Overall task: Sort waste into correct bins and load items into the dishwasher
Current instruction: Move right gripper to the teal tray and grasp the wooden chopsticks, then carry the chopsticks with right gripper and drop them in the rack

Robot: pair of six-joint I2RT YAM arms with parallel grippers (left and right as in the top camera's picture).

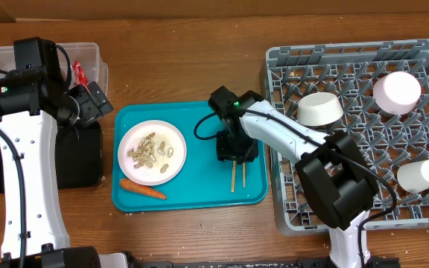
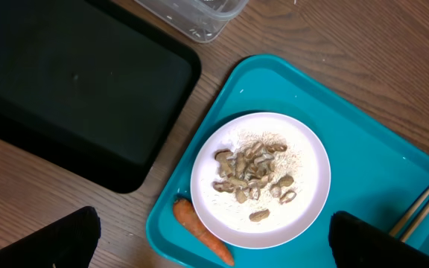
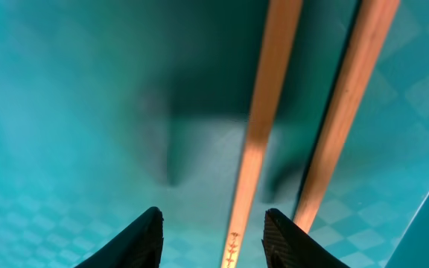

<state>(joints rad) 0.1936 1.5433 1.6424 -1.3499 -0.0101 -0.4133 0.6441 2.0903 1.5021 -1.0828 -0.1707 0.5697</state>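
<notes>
Right gripper, fingers slightly parted, is straddling the left chopstick mid-frame, lining up a pickup; left gripper is hovering wide open near the plate.

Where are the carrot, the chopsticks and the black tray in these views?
carrot (image 1: 143, 190), overhead view, middle of its body.
chopsticks (image 3: 258, 126), right wrist view, shaft of the left stick.
black tray (image 2: 73, 82), left wrist view, bare floor of the tray.

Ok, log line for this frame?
left jaws open, empty | right jaws open, straddling one chopstick on teal tray | shells on plate | carrot on tray
</notes>
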